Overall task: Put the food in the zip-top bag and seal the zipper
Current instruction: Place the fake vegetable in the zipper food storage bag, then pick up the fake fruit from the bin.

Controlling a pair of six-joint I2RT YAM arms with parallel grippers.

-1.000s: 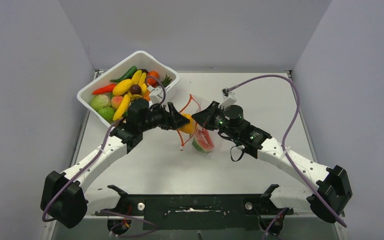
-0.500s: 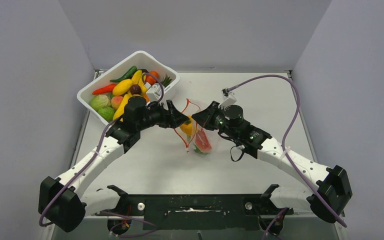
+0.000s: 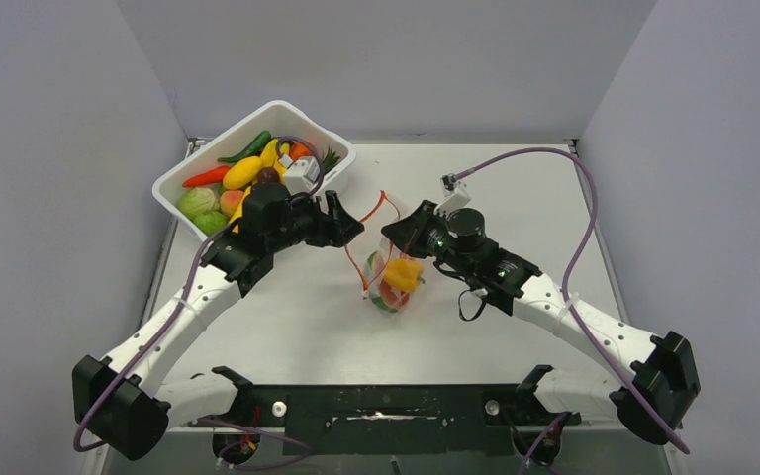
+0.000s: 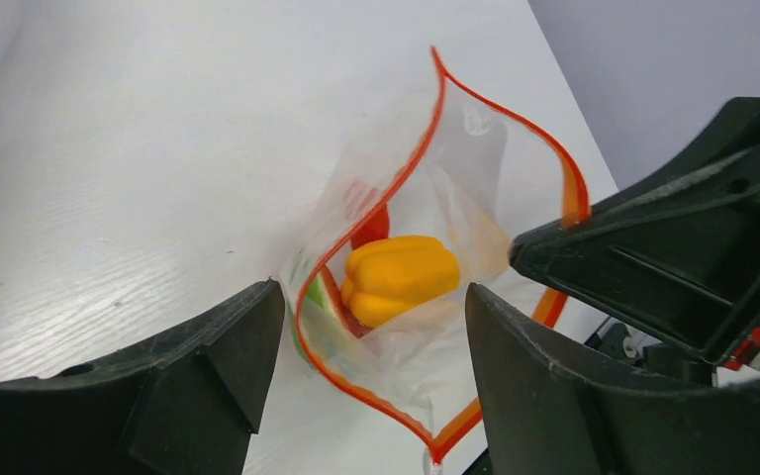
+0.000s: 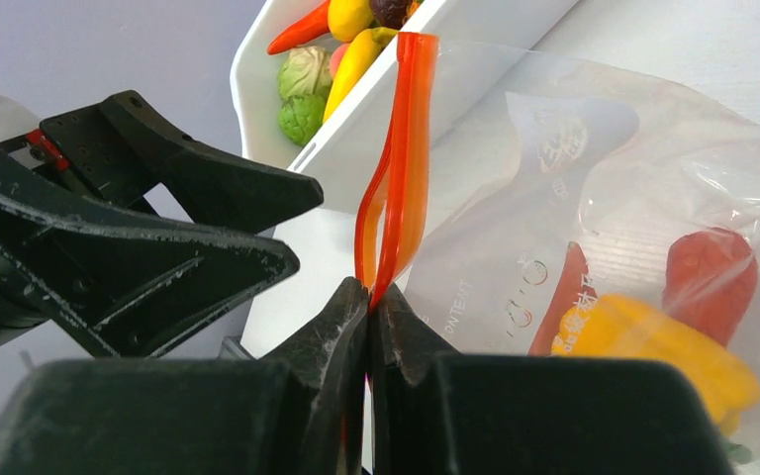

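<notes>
In the top view the white tub (image 3: 279,105) sits at ten o'clock on the desk (image 3: 515,208), heaped with most of the food (image 3: 242,173). Just at its four o'clock the left jaws stand wide and empty, facing the bag. The zip-top bag (image 5: 554,178) stands at the desk's centre, mouth gaping, with a yellow pepper (image 4: 401,279) and a red-and-green piece (image 3: 381,297) inside. At the bag's one o'clock the right jaws are pinched tight on the zipper (image 5: 401,148), holding the mouth up. Judged from this, loading has only begun: many pieces wait in the tub, and the zipper is not pressed together anywhere along its length.
</notes>
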